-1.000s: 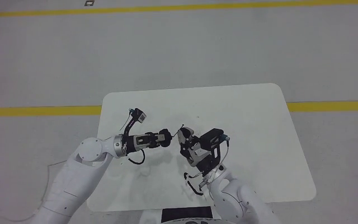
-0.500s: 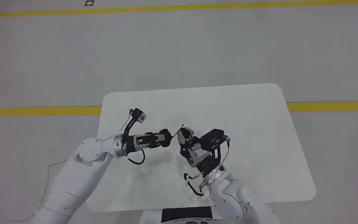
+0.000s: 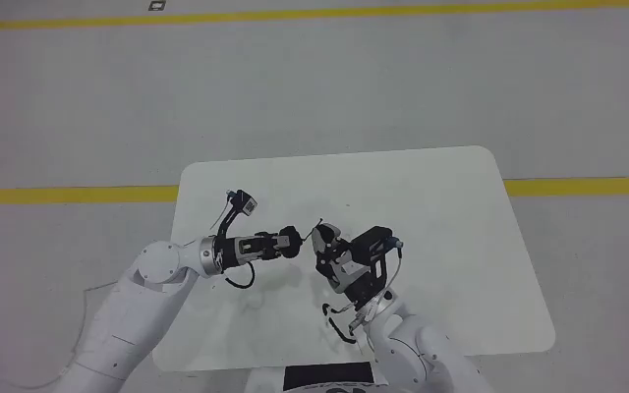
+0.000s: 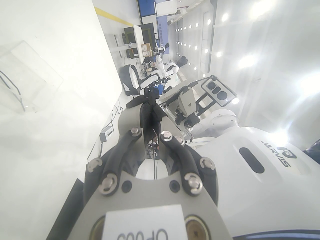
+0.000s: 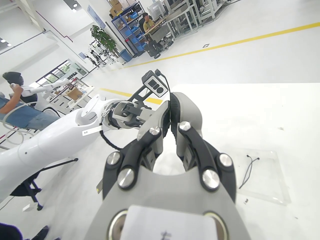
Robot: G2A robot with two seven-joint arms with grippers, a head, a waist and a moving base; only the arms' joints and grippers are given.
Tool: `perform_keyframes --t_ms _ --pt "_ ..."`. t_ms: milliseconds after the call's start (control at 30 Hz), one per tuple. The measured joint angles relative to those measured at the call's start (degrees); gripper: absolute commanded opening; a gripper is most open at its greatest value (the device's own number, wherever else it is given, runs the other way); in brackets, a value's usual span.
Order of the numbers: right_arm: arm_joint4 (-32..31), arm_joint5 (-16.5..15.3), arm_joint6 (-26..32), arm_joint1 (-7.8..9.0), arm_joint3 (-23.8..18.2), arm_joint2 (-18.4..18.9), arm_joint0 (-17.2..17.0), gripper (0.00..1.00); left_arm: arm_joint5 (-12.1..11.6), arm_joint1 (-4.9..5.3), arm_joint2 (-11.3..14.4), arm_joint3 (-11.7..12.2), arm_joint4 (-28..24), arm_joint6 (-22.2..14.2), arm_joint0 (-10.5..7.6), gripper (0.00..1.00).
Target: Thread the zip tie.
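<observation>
Zip tie (image 4: 154, 168) pinched in clenched left hand (image 4: 149, 106); right hand (image 5: 171, 106) clenched too, just beside.

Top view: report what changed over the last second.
Nothing visibly changed. The left end effector and the right end effector stay shut, tips close together above the table.

tabletop (image 3: 442, 196) white | floor (image 3: 393, 88) around tabletop pale grey, yellow stripes (image 3: 295, 16) | tray (image 5: 271, 166) on tabletop clear | zip tie (image 4: 153, 162) black | left tool (image 4: 149, 116), right tool (image 5: 170, 116) above tabletop grey, black pads (image 5: 175, 108)
</observation>
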Motion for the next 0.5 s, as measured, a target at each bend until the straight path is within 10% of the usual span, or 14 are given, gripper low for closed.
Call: perform_keyframes --t_ms 500 --pt "-0.1 0.6 -0.2 0.13 0.3 -0.6 0.4 0.0 0.0 0.0 0.0 0.0 0.0 0.0 0.0 0.0"
